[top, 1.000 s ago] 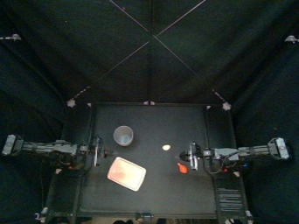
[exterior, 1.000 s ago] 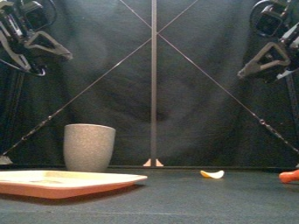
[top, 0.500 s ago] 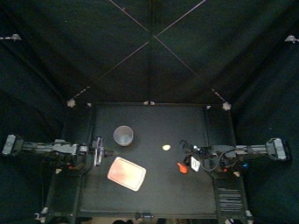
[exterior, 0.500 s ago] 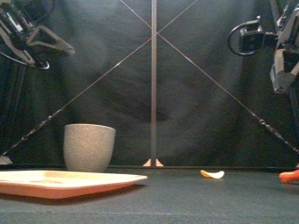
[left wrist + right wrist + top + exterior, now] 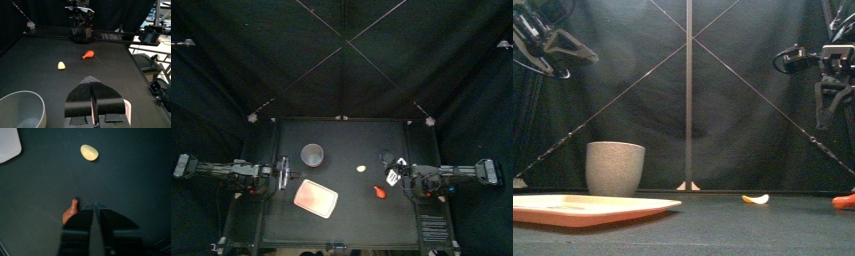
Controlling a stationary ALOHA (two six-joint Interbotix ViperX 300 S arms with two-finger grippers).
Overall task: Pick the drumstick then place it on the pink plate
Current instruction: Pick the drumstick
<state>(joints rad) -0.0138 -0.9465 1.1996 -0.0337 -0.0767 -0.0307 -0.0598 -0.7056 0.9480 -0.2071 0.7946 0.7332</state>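
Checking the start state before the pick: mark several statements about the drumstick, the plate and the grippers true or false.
1. The drumstick lies on the pink plate. False: it lies on the table, apart from the plate.
2. The grey cup stands upright. True.
3. The right gripper holds the drumstick. False: its jaws are shut on nothing, and the drumstick lies loose on the table.
4. A small yellow toy lies apart from the drumstick. True.
5. The left gripper is open. False: its jaws are shut.

Top overhead, front table-level, wrist views close (both show drumstick (image 5: 88, 55))
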